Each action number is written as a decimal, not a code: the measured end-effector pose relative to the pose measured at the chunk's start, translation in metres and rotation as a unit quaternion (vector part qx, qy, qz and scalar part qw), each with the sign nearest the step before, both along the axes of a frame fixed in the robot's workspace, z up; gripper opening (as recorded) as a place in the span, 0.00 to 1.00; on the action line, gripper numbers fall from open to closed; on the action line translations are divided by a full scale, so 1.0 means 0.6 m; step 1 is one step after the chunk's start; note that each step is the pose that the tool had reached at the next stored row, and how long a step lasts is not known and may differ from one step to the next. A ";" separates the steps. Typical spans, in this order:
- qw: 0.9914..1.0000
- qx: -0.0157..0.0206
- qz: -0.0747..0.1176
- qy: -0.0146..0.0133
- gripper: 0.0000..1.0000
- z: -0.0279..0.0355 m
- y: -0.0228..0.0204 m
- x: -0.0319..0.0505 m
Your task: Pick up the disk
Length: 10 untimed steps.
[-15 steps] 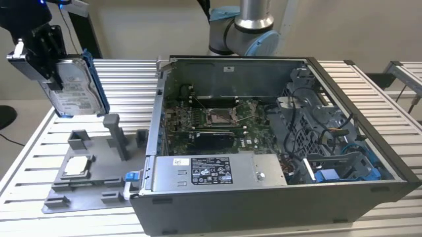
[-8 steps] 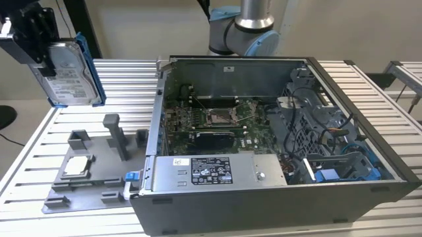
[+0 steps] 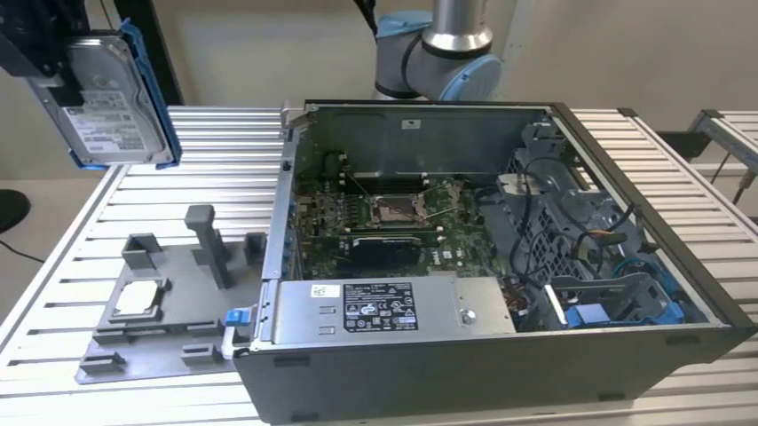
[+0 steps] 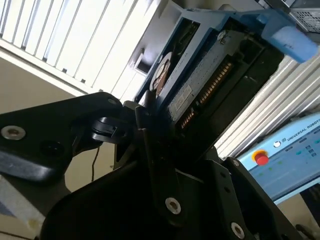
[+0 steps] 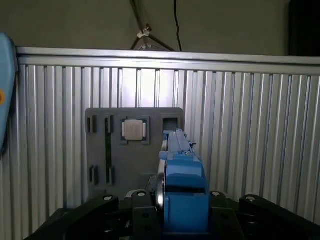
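The disk (image 3: 109, 99), a silver-grey hard drive with a white label in a blue carrier, hangs upright in the air at the exterior view's upper left, well above the table. My black gripper (image 3: 53, 67) is shut on it from the exterior view's left. In the first wrist view the disk (image 5: 183, 175) stands edge-on between the two fingers, with the gripper (image 5: 181, 202) closed around its blue carrier. The second wrist view shows the disk's (image 4: 202, 82) circuit-board face and connector, clamped in the gripper (image 4: 150, 127).
Below the disk lies a grey fixture plate (image 3: 177, 328) holding a small square silver chip (image 3: 137, 297). An open computer case (image 3: 474, 266) fills the middle of the slatted aluminium table (image 3: 71, 257). The arm's base (image 3: 445, 53) stands behind the case.
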State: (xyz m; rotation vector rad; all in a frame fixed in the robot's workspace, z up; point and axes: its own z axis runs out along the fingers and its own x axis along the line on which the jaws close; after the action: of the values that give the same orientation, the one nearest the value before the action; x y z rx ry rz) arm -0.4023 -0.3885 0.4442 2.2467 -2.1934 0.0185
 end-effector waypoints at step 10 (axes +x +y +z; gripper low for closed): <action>1.000 0.000 0.000 0.000 0.00 0.042 0.0000 0.000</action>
State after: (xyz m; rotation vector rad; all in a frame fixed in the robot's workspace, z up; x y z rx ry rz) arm -0.4022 -0.3885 0.4697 2.2464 -2.1928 0.0192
